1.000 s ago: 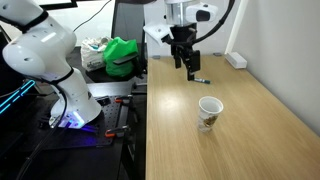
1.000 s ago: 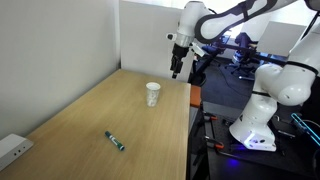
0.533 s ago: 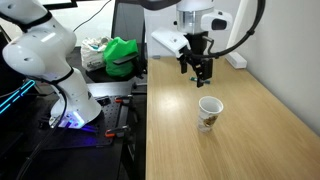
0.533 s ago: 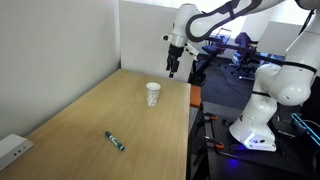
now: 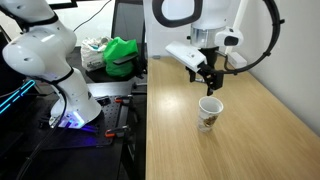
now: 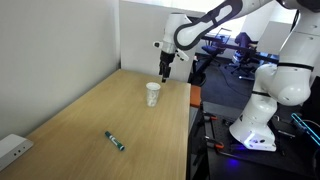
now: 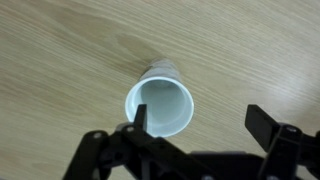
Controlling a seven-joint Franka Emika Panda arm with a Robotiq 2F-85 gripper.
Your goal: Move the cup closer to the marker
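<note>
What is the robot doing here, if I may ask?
The gripper hovers open above the cup, which stands upright on the table and is not yet gripped. The marker lies far off toward the table's other end, so the cup has not been brought closer to it.

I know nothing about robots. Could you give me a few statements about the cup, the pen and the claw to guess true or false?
1. The small white paper cup stands upright on the wooden table. True.
2. The gripper is clamped on the cup. False: it is open and hovers above the cup without touching it.
3. The thin dark marker lies inside the cup. False: it lies flat on the table, well apart from the cup.
4. The cup is empty. True: the wrist view shows only its bare white inside.
</note>
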